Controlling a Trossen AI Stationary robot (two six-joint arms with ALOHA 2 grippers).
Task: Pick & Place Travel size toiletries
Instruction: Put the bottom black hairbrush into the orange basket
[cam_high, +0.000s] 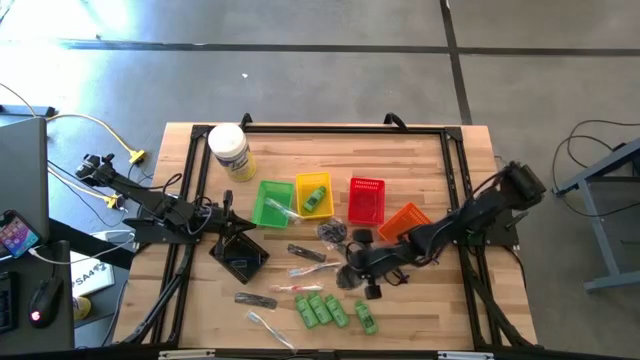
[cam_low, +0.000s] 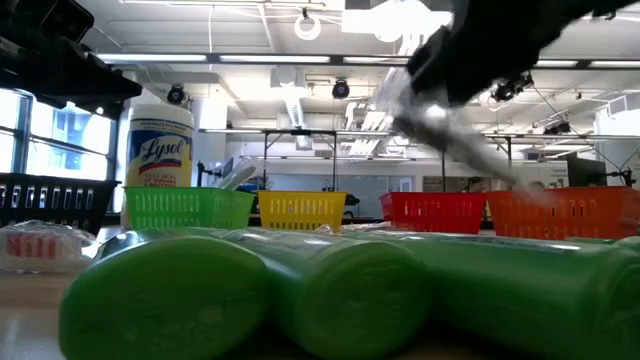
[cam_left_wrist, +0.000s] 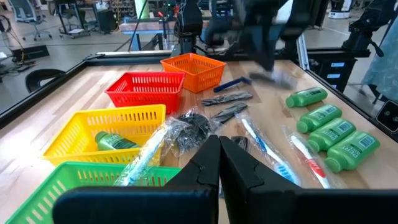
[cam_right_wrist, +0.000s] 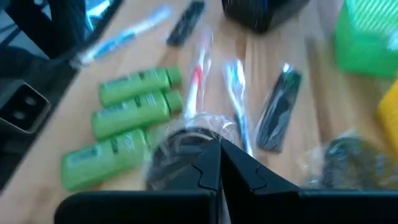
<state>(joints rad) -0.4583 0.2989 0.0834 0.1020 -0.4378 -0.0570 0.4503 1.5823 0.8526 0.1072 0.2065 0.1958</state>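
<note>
Right pincer (cam_high: 372, 291): over the front middle of the desk (cam_high: 420, 160), fingers closed together; in the right wrist view its tips (cam_right_wrist: 219, 163) sit against a dark round piece in clear wrap (cam_right_wrist: 186, 149), though whether that piece is truly gripped cannot be told.
Left pincer (cam_high: 237, 226): closed, empty, over the black basket (cam_high: 243, 266) toward the left side of the desk.
Green bottles (cam_high: 322, 310): a row lying flat near the front edge, side by side, just left of the right pincer; one more (cam_high: 366, 320) lies slightly apart to the right.
Wrapped toothbrush-like sticks (cam_high: 300, 270): lying flat between the basket row and the green bottles; another (cam_high: 268, 325) lies near the front edge.
Black razor-like sticks (cam_high: 305, 251): lying in the middle of the desk; one more (cam_high: 254, 299) toward the front left.
Green basket (cam_high: 272, 203): in the middle row, holds a clear-wrapped stick.
Yellow basket (cam_high: 313, 196): just right of the green one, holds a green bottle (cam_high: 316, 198).
Red basket (cam_high: 366, 200): right of the yellow one.
Orange basket (cam_high: 405, 220): right of the red one, partly under the right arm.
White jar (cam_high: 229, 150): yellow label, upright near the back left corner.
</note>
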